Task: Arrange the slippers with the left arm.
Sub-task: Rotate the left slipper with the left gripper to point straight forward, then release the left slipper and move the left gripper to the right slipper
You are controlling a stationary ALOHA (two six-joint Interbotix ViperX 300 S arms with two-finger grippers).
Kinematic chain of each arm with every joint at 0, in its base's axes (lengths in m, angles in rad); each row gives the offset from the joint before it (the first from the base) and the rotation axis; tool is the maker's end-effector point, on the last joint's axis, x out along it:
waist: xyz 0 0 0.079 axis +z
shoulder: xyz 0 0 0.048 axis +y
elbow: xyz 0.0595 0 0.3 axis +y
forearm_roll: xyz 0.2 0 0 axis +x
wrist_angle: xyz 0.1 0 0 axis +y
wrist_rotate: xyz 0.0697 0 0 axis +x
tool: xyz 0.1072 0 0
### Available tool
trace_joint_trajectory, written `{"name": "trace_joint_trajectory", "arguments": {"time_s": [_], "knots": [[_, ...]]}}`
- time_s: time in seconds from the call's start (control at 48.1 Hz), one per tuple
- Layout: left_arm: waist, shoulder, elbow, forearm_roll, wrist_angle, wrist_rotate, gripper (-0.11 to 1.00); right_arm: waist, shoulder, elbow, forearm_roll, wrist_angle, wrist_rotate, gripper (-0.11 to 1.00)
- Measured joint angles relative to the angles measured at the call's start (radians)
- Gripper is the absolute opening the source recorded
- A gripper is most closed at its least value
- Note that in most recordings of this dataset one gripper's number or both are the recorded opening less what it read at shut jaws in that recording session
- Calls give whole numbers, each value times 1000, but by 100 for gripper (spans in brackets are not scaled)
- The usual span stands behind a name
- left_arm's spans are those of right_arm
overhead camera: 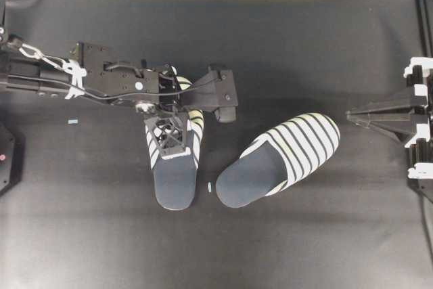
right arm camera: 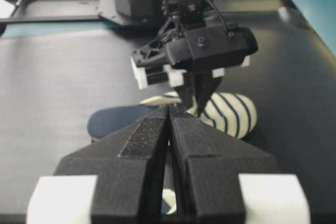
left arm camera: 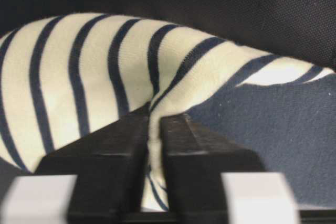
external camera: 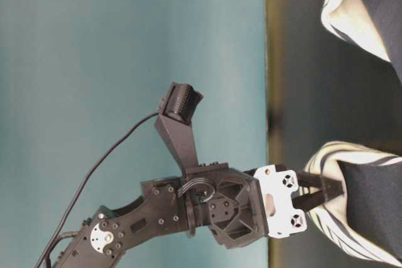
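Overhead exterior view: the left arm (overhead camera: 108,82) is reaching across the black bench (overhead camera: 81,235), its left end effector (overhead camera: 172,141) bearing down on the left slipper (overhead camera: 174,174), which is lying heel toward the near edge and pointing straight up the frame. In the left wrist view the black fingers (left arm camera: 113,166) are standing nearly together, with a fold of striped toe cover caught in the narrow gap between them; whether that pinch is firm or loosening cannot be told. Just beside it, the right slipper (overhead camera: 281,160) is lying slanted, toe toward the upper right, heel almost meeting its partner's. At far right the right end effector (overhead camera: 355,114) is idling, fingers pressed together and holding nothing. Judged from this layout, the pairing is roughly half done: one slipper is looking squared, the other is awaiting straightening. Count: two slippers, two arms, and two small pale-blue scraps (overhead camera: 210,187) on the bench.
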Motion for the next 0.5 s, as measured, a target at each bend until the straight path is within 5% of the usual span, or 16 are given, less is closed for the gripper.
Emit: {"name": "trace_joint_trajectory", "arguments": {"time_s": [0.166,0.249,0.499], "knots": [[-6,0,5,-5,-26,20,71,0,0,5,2,0,2,0],[-11,0,9,-3,-28,41,87,2,0,6,2,0,9,0],[-52,-41,-32,-5,-17,181,88,0,0,9,2,0,20,0]]}}
